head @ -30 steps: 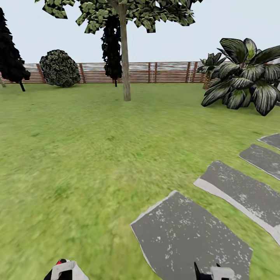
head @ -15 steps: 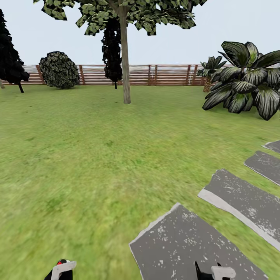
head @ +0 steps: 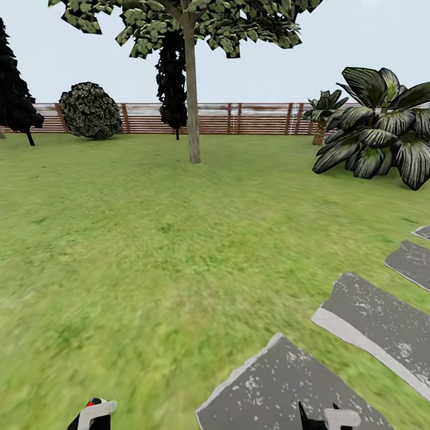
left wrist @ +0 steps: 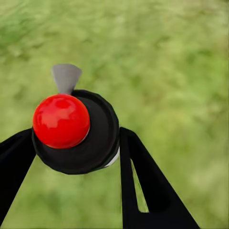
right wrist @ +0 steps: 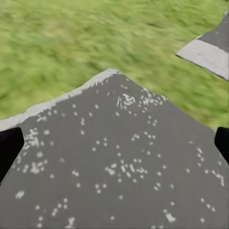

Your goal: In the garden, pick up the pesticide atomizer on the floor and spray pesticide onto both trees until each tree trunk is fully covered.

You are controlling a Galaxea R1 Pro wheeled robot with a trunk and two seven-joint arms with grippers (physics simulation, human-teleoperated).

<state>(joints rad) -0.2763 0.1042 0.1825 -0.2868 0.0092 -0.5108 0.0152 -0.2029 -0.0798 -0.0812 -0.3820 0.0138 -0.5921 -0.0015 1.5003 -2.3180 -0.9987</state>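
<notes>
The pesticide atomizer [left wrist: 76,131] has a round black head, a red ball on top and a grey nozzle; my left gripper [left wrist: 76,145] is shut on it, one black finger on each side, over grass. Its red tip [head: 89,404] peeks out at the head view's bottom edge by the left gripper [head: 89,419]. My right gripper [right wrist: 114,145] is open and holds nothing, hanging over a grey stepping stone [right wrist: 119,162]; it also shows low in the head view [head: 328,418]. One tree stands far ahead, its pale trunk [head: 192,95] straight under a leafy crown [head: 197,21].
Grey stepping stones [head: 376,322] run along the right over the lawn [head: 149,239]. A brown slat fence [head: 251,118] closes the back. Near-black column trees [head: 172,77] and a round bush [head: 89,110] stand by it; broad striped plants [head: 382,128] are at right.
The whole head view has shifted: stepping stones slid down and to the right, and the fence and plants sit slightly lower. Both grippers keep their places at the bottom edge.
</notes>
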